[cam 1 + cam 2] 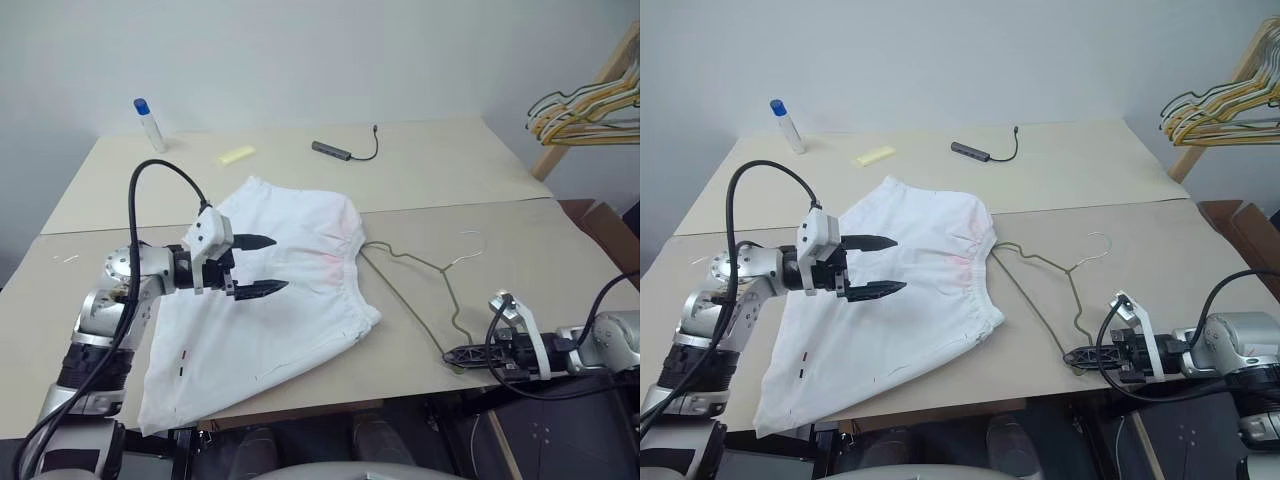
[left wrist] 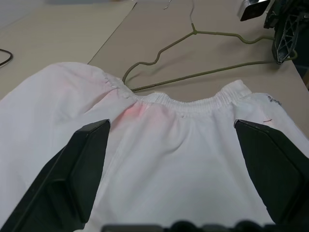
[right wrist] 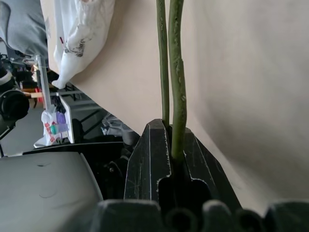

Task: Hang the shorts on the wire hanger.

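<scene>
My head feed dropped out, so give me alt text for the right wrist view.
The right gripper has its jaws shut on the wire hanger, whose two thin olive wires run side by side away from it along the tan table. Past the table's edge, a corner of the white shorts hangs over.

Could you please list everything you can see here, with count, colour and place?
shorts: one, white with pink tint at waistband, flat on near table.
wire hanger: one, olive-grey, on table beside the waistband, its near corner clamped.
hangers: bunch, yellow and dark, on wooden rack far right.
bottle: one, white with blue cap, far left of table.
yellow slip: one, far table.
adapter with cable: one, dark grey, far table.
tables: two, beige, butted together.
left gripper: open, above shorts.
right gripper: shut on wire hanger at the table's near edge.
</scene>
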Available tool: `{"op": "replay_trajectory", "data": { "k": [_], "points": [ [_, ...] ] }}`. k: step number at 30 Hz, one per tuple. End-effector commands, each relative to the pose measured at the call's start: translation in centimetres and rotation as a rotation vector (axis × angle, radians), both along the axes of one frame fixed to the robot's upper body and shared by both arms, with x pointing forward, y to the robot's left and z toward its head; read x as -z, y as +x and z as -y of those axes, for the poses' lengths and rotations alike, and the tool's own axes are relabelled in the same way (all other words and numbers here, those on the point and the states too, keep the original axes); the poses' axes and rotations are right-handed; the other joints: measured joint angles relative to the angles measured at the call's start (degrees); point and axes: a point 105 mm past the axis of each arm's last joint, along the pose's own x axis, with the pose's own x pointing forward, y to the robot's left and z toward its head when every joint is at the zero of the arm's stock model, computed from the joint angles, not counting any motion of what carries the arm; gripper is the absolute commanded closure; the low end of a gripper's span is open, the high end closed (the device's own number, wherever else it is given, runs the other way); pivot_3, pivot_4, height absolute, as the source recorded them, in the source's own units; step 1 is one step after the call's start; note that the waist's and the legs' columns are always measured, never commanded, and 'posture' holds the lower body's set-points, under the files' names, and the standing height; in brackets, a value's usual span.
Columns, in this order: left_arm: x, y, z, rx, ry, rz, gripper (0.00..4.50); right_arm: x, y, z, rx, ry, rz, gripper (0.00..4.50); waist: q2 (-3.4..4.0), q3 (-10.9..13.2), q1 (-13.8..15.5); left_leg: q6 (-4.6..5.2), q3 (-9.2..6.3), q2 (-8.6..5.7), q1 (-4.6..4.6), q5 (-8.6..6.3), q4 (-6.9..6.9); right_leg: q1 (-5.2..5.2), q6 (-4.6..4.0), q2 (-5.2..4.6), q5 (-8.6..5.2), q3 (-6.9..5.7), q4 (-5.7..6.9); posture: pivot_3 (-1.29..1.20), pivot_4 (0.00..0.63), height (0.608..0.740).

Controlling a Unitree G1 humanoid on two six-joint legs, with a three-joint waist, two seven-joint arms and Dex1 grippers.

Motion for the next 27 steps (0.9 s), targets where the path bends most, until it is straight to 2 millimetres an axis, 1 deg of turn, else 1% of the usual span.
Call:
{"op": "replay_trajectory", "data": {
  "k": [1, 4, 9, 15, 17, 18, 21, 24, 27],
  "points": [
    [-0.6, 0.0, 0.2, -0.002, 0.002, 0.048, 0.03, -1.1, 0.8, 0.1, 0.003, 0.026, 0.049, 4.5, 0.0, 0.0, 0.07, 0.0, 0.0, 0.0, 0.0, 0.0, 0.0, 0.0, 0.0, 0.0, 0.0, 0.0, 0.0, -0.11, 0.0, 0.74],
    [-0.4, 0.1, 0.0, -0.018, 0.017, 0.054, 0.03, -1.5, 0.8, 0.0, -0.014, 0.049, 0.079, 4.5, 0.0, 0.0, 0.13, 0.0, 0.0, 0.0, 0.0, 0.0, 0.0, 0.0, -0.01, 0.0, 0.01, 0.01, 0.0, -0.11, 0.0, 0.74],
    [-0.1, 0.0, 0.0, -0.023, 0.019, 0.052, 0.03, -3.3, -0.3, -1.0, -0.124, 0.125, 0.14, 4.5, 0.01, 0.0, 0.55, 0.0, 0.0, 0.0, 0.02, 0.0, 0.0, 0.0, 0.0, 0.0, 0.0, 0.01, 0.02, -0.1, 0.0, 0.74],
    [0.3, -0.1, 0.0, -0.028, 0.04, 0.056, 0.03, -3.6, -0.3, -1.7, -0.223, 0.117, 0.188, 4.5, 0.01, 0.0, 1.3, 0.0, 0.0, 0.0, 0.02, 0.0, 0.02, 0.01, 0.02, 0.0, 0.0, -0.01, 0.02, -0.1, 0.0, 0.74],
    [0.3, 0.0, 0.0, -0.031, 0.042, 0.057, 0.03, -3.1, -0.3, -2.0, -0.273, 0.054, 0.201, 4.5, 0.01, 0.0, 1.38, 0.0, 0.01, 0.0, 0.03, 0.0, 0.03, 0.01, 0.02, 0.0, 0.01, 0.0, 0.02, -0.1, 0.0, 0.74],
    [0.3, 0.0, 0.0, -0.034, 0.041, 0.057, 0.03, -2.7, 0.0, -2.0, -0.281, 0.012, 0.205, 4.5, 0.01, 0.0, 1.33, 0.0, 0.01, 0.0, 0.03, 0.0, 0.03, 0.0, 0.02, 0.0, 0.01, 0.0, 0.03, -0.1, 0.0, 0.74],
    [0.5, 0.1, -0.1, -0.043, 0.047, 0.057, 0.03, -1.6, 1.8, -1.7, -0.238, -0.104, 0.216, 4.5, 0.01, -0.01, 1.24, 0.0, 0.02, 0.0, 0.04, 0.0, 0.03, 0.0, 0.0, -0.01, 0.02, 0.02, 0.03, -0.1, 0.0, 0.74],
    [0.6, 0.1, 0.0, -0.046, 0.05, 0.059, 0.03, -1.9, 3.6, -1.3, -0.171, -0.118, 0.233, 4.5, 0.02, 0.0, 1.35, 0.0, 0.02, -0.02, 0.05, 0.0, 0.03, 0.0, -0.27, -0.02, 0.19, 0.02, 0.05, -0.09, 0.0, 0.74],
    [0.6, 0.1, 0.1, -0.047, 0.049, 0.061, 0.03, -2.1, 4.0, -0.8, -0.165, -0.141, 0.245, 4.5, 0.02, 0.0, 1.71, 0.0, -0.04, -0.02, 0.01, 0.0, 0.03, -0.01, -0.33, -0.02, 0.22, -0.03, 0.04, -0.09, 0.0, 0.74]
  ]
}}
